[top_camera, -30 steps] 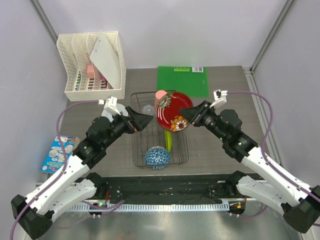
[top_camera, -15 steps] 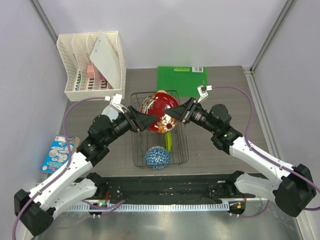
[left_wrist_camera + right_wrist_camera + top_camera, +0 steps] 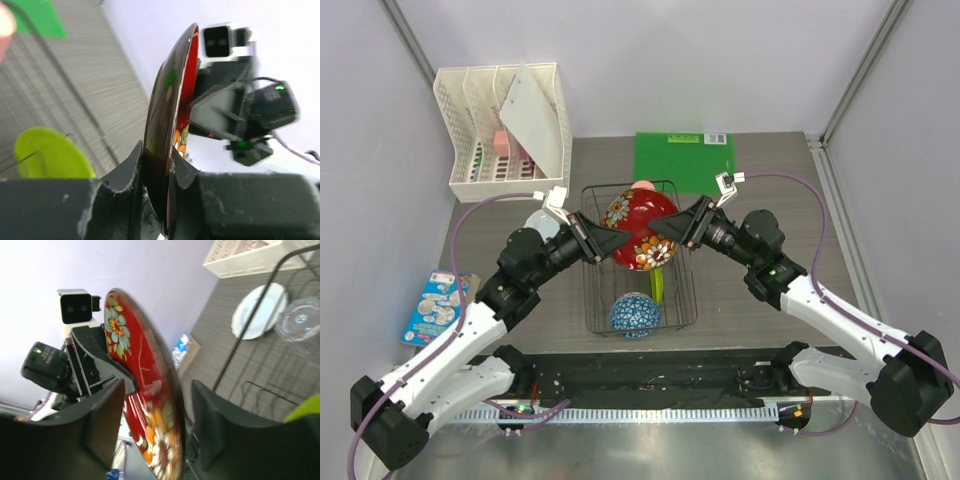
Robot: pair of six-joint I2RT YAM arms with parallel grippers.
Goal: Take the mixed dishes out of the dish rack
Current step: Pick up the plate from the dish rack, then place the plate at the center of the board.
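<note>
Dark red patterned plate, painted with flowers, stands on edge in the air above the dish rack, met by an arm from either side. Reaching in from the rack's left, the left fingers are clamped on the plate's rim. From the rack's right, the right fingers are opening around the opposite rim, letting go of it. Inside the rack we see the yellow-green plate upright among the prongs. The blue-and-white bowl lies at the rack's near end, and the salmon-pink cup shows at its far end. The clear glass tumbler is in the rack too. The white plate lies on the surface just left of the rack.
</note>
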